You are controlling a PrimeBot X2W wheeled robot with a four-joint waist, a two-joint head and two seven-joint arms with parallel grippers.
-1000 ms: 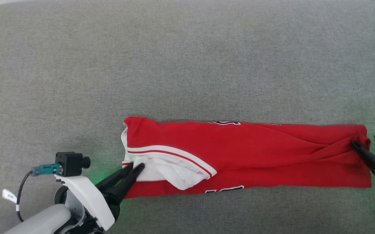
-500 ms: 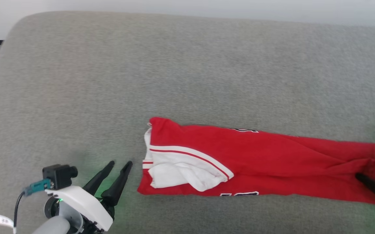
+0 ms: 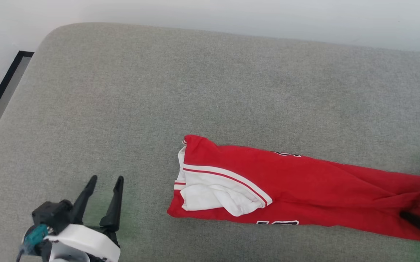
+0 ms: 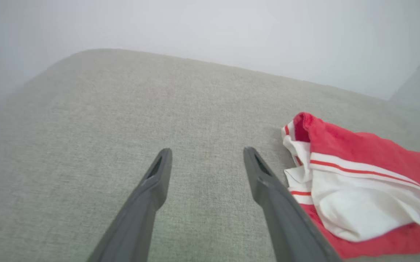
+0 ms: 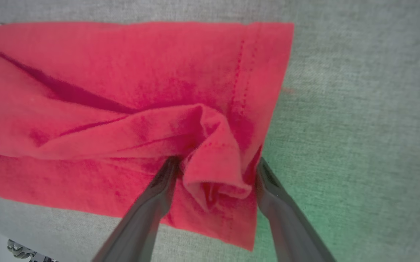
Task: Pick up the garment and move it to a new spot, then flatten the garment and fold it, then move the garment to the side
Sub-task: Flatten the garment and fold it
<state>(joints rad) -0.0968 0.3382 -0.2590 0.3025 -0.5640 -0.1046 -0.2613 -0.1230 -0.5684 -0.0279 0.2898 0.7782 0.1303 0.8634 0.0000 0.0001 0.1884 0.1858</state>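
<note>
The garment (image 3: 304, 182) is a red jersey folded into a long strip, lying across the grey cushion (image 3: 210, 91) with its white sleeve (image 3: 213, 194) on top at the left end. My left gripper (image 3: 106, 179) stands open on bare cushion, clear to the left of the garment. The left wrist view shows the garment's sleeve end (image 4: 359, 182) just right of the open left gripper (image 4: 207, 151). My right gripper (image 5: 216, 163) is open at the garment's hem end (image 5: 141, 91), a bunched fold of red cloth between its fingers. One right finger (image 3: 415, 221) shows at the right edge.
The grey cushion ends in a rounded far-left corner against a white wall (image 3: 232, 14). A dark-framed panel (image 3: 2, 89) lies beyond the cushion's left edge. Bare cushion stretches behind and left of the garment.
My left gripper let go of the white sleeve, opened, and drew back left off the garment. The head camera shifted, now showing the cushion's far edge. The right gripper stays at the hem.
</note>
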